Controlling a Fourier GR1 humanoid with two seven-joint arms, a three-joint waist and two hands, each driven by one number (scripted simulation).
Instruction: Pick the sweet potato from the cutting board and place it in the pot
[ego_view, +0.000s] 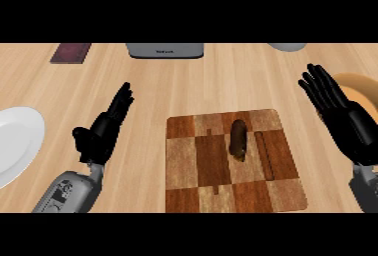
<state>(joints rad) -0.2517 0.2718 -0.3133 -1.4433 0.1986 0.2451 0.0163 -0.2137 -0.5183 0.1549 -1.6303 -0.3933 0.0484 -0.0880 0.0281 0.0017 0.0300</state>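
A brown sweet potato (238, 139) lies lengthwise on the checkered wooden cutting board (221, 185) in the middle of the counter. My left hand (103, 127) stands open to the left of the board, fingers straight and pointing up. To the right of the board is my right hand (336, 107), also open with straight fingers, holding nothing. Behind the right hand, at the right edge, shows part of a tan round object (360, 87), perhaps the pot; most of it is hidden.
A white plate (16, 142) lies at the left edge. At the back stand a grey appliance (165, 50), a dark red flat object (71, 52) and a pale round object (286, 47).
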